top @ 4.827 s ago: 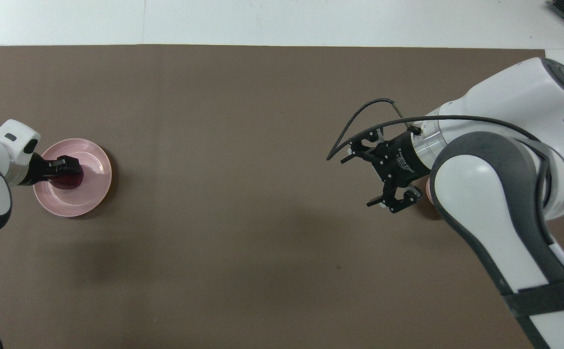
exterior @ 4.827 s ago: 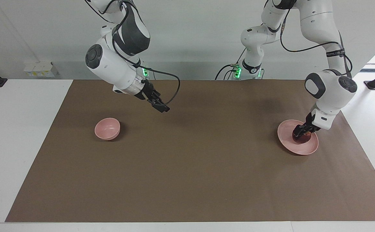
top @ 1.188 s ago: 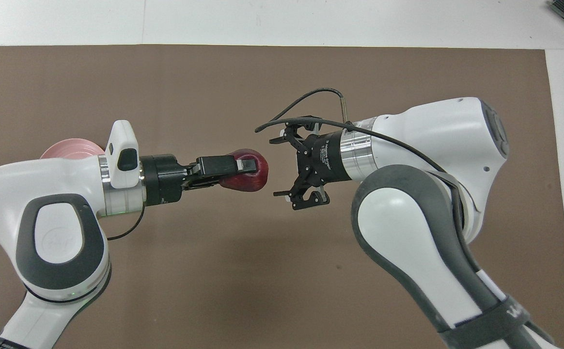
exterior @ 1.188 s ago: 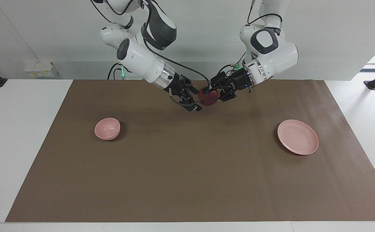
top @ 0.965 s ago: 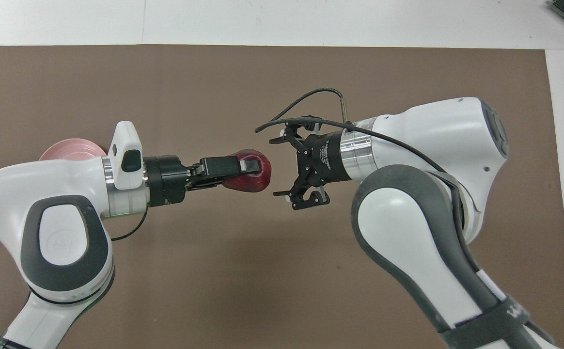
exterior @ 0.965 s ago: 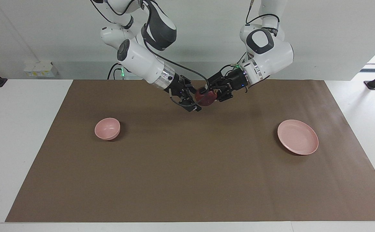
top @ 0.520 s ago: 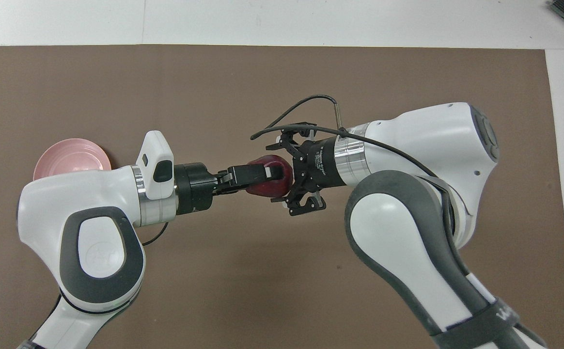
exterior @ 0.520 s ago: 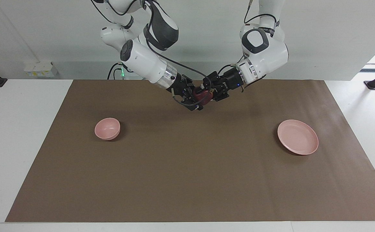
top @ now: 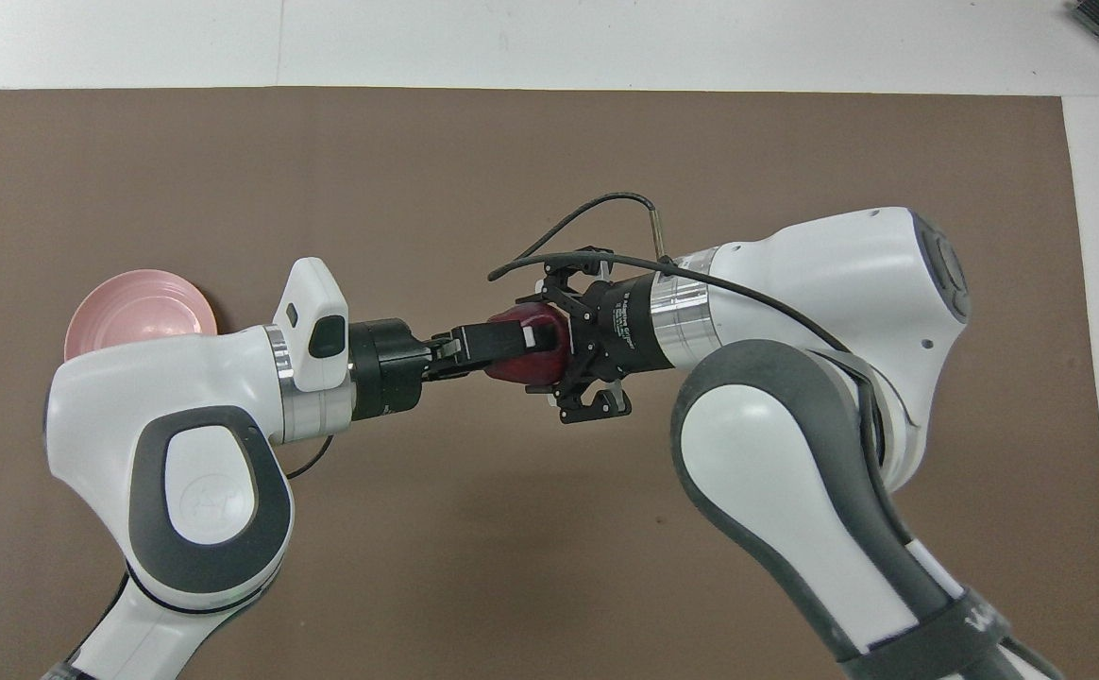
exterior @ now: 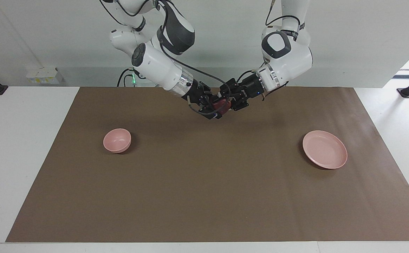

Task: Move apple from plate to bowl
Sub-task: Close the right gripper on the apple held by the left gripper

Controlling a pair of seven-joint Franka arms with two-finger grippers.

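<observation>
Brown paper covers the tabletop (exterior: 204, 196), over whose middle the handover is staged. The left pincer (top: 535, 342) is clenched on the apple (top: 535, 359), held aloft; the right pincer (top: 580, 354) is spread around the fruit's free end, not seen to be closed. The apple is judged firm, smooth and rather slippery (easily bruised), best gripped across its widest girth. Well apart lie the bowl (exterior: 117, 140), beneath the right arm's reach, and the plate (exterior: 325, 149), now bare.

We see the table's brown mat (exterior: 204, 182) carrying the bowl (exterior: 117, 140) and the plate (exterior: 325, 149), either side of our grippers.
</observation>
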